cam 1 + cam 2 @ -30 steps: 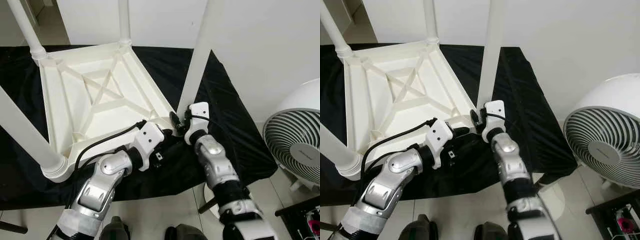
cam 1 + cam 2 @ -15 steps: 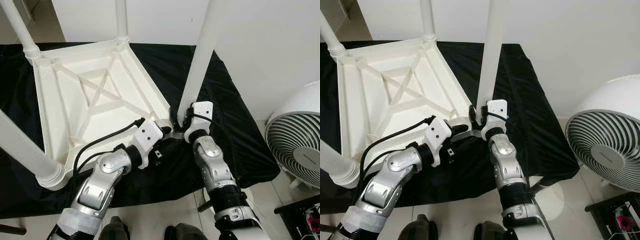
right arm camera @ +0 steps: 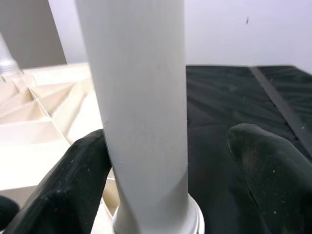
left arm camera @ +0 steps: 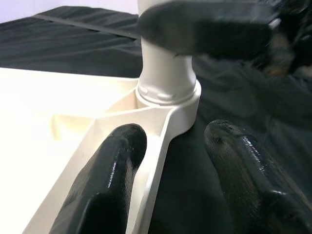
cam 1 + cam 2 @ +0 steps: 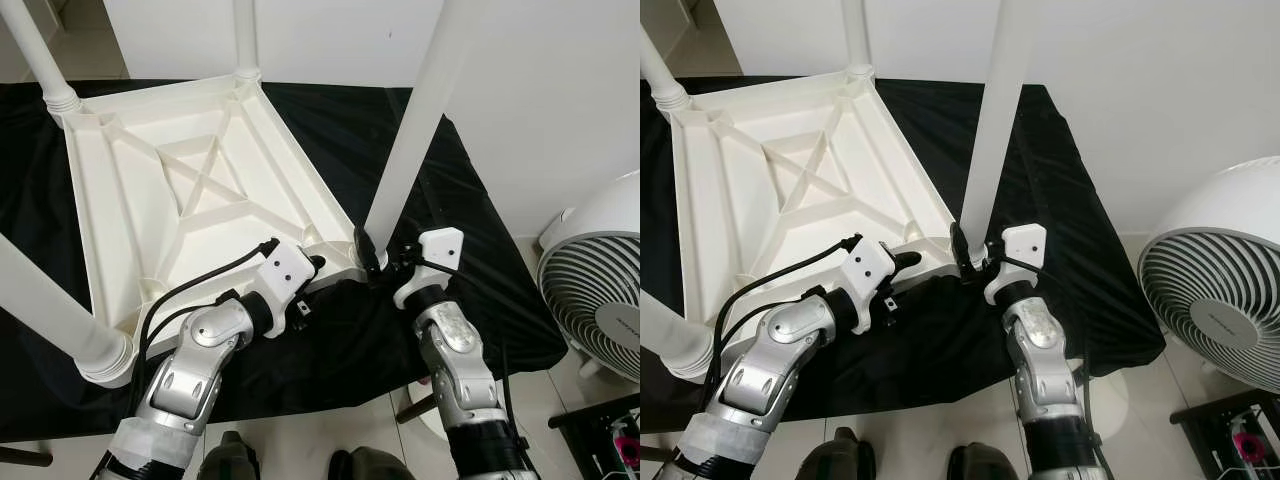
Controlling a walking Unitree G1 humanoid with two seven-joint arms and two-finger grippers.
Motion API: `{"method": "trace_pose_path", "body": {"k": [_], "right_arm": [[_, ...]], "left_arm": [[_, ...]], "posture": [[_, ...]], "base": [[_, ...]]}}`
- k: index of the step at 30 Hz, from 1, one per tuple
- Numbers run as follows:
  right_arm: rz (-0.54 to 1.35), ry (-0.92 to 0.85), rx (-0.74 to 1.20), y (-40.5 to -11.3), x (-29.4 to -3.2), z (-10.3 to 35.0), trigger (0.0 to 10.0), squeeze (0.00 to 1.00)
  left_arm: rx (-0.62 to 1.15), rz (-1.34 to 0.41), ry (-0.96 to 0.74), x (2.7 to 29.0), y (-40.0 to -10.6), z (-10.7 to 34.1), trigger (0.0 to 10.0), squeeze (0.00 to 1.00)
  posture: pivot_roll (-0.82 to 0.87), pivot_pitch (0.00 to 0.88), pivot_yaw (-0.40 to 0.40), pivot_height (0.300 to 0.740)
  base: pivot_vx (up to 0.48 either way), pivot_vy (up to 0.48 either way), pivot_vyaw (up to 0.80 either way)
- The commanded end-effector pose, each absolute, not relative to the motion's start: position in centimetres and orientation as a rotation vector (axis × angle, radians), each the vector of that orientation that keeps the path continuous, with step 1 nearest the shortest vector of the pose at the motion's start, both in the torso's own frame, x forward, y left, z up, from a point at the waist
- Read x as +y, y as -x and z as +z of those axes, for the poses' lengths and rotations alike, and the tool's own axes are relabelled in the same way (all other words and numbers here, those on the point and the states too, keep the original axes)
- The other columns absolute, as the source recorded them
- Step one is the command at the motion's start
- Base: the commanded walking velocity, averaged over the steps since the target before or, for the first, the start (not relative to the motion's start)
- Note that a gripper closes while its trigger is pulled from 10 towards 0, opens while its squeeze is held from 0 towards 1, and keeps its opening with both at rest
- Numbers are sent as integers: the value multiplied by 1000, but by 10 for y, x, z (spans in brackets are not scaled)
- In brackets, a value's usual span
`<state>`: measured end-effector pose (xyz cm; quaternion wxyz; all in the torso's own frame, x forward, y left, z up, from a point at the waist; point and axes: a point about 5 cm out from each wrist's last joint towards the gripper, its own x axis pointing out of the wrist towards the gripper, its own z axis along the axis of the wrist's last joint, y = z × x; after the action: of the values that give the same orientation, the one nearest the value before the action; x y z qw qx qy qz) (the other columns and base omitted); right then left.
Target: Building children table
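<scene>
A white plastic children's table (image 5: 120,230) lies upside down on a black cloth, legs pointing up. The near-right leg (image 5: 410,150) stands in its corner socket (image 4: 168,95). My right gripper (image 5: 372,262) is open at this leg's base, one finger (image 3: 73,185) against the leg (image 3: 141,107) and the other finger (image 3: 273,170) apart from it. My left gripper (image 5: 316,264) is open astride the table's rim (image 4: 161,146) just short of that corner, one finger (image 4: 112,165) inside the frame and the other over the cloth.
Black cloth (image 5: 470,270) covers the low surface under the table. Three more legs stand up: near-left (image 5: 45,300), far-left (image 5: 35,50), far-middle (image 5: 245,35). A white fan (image 5: 600,290) stands on the tiled floor at the right. A white wall lies behind.
My right wrist has swung out to the right of the leg, with its fingers still at the leg's base. The left gripper has drawn back slightly along the rim. The camera shifted a little.
</scene>
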<state>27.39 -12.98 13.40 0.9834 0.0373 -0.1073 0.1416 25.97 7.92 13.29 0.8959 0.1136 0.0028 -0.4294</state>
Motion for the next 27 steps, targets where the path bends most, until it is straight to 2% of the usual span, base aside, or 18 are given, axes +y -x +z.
{"method": "trace_pose_path", "body": {"k": [1, 11, 14, 27], "right_arm": [[263, -73, -233, -269, -138, 135, 10000, 0], [235, -55, -212, -258, -149, 129, 10000, 0], [196, -56, -191, -250, -159, 126, 10000, 0], [184, -42, -180, -247, -164, 124, 10000, 0]], "left_arm": [[39, -736, -246, 86, -264, 124, 10000, 0], [71, -673, -292, 95, -269, 118, 10000, 0], [124, -574, -376, 109, -277, 109, 10000, 0], [252, -420, -389, 135, -286, 95, 10000, 0]], "posture": [[-5, 39, -47, 740], [-11, 39, -45, 740], [-19, 41, -40, 740], [-18, 43, -38, 740]], "base": [[0, 0, 0], [0, 0, 0], [0, 0, 0], [0, 0, 0]]}}
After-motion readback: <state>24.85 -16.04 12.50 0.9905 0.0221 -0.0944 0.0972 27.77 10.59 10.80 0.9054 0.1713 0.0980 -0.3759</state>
